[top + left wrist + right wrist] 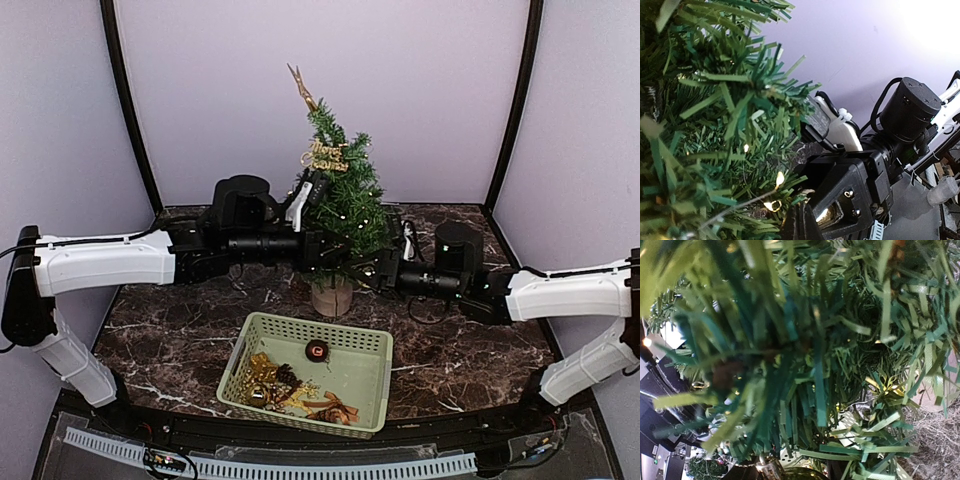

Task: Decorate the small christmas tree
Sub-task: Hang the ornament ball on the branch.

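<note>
The small christmas tree (pixel 345 190) is standing mid-desk (pixel 180 330), just behind a green basket (pixel 372 343). It is dark green and bristly, glowing with tiny lights, and wearing a gold script sign (pixel 325 157) and a gold topper (pixel 300 85) above its round wooden base (pixel 332 297). The overhead view is showing both arms reaching in from either side, while the wrist views are filling with needles close up. The left fingers (pixel 312 192) are pressing together, buried in the mid-height branches, with nothing visibly between them. The right fingers (pixel 375 268) are sitting partly apart among the low branches, seemingly clamped on a gold ball (pixel 790 474).
</note>
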Controlling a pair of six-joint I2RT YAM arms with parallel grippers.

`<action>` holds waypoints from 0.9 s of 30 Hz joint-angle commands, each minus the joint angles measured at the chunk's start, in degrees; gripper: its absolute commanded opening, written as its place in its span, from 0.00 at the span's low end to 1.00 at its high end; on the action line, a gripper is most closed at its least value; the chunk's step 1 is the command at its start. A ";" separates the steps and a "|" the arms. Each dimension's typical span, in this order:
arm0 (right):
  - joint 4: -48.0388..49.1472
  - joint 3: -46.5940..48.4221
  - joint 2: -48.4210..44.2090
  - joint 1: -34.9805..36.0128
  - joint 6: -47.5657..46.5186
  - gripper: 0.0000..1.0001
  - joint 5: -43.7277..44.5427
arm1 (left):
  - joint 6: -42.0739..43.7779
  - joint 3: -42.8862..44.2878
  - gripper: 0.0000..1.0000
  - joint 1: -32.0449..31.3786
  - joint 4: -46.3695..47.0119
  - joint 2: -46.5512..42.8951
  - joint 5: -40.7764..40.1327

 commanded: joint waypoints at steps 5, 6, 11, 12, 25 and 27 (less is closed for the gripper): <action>5.76 -0.48 0.56 -0.72 1.76 0.40 0.08 | 1.56 1.22 0.00 0.06 -0.43 -0.76 -1.39; 6.11 -0.58 0.46 -0.72 1.72 0.40 0.06 | 1.95 1.02 0.00 -0.07 -0.08 -0.92 -1.24; 5.65 -0.50 -0.81 -0.72 1.30 0.39 0.42 | 3.26 1.23 0.00 -0.61 -0.39 -1.47 -1.93; 5.36 -0.57 -1.10 -0.72 1.16 0.40 0.56 | 3.51 1.71 0.00 -0.81 -0.77 -1.36 -2.41; 4.31 -1.10 -1.03 -1.10 0.48 0.40 2.85 | 6.30 5.52 0.00 -2.61 -6.02 1.27 -8.23; 4.84 -1.24 -0.53 -1.32 0.61 0.40 2.95 | 6.71 5.93 0.00 -2.82 -6.70 1.61 -9.23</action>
